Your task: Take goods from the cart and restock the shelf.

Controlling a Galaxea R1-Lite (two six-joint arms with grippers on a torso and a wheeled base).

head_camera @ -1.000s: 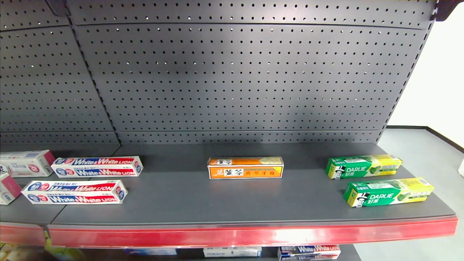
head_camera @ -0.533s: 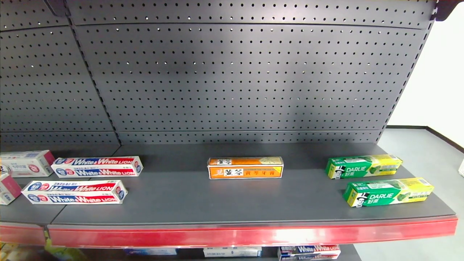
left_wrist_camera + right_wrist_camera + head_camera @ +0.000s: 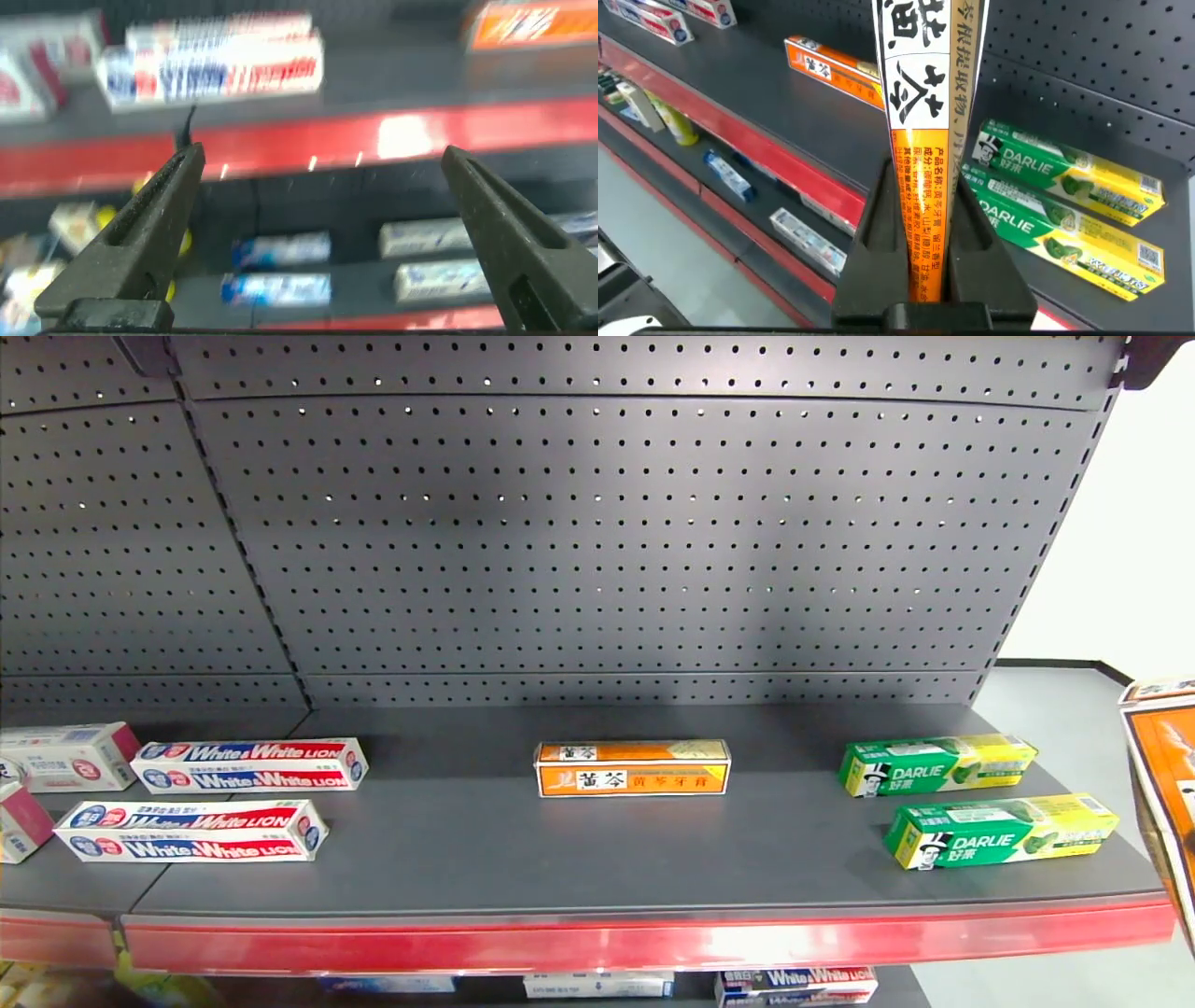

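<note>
Dark perforated backing (image 3: 597, 541) rises behind the shelf (image 3: 523, 859), and from where I stand the stock is sorted by kind. My landmark is the lone orange carton (image 3: 632, 768) lying flat mid-shelf, long face outward. To the robot's left of it lie two red-and-white cartons (image 3: 249, 764), and to the robot's right two green cartons (image 3: 936, 763), each pair one behind the other. Bare shelf in front of the orange carton looks like the slot to fill.

The right gripper (image 3: 923, 201) has its fingers (image 3: 878, 215) clamped on the broad faces of a matching orange box (image 3: 920, 140). It is held on end, well to the right of the landmark and past the green pair, probably so it clears the shelf's red lip (image 3: 607, 943). I judge it must be laid flat before release.

The left gripper (image 3: 322, 177) hangs lower than the landmark, below the lip, fingers spread wide around nothing.
</note>
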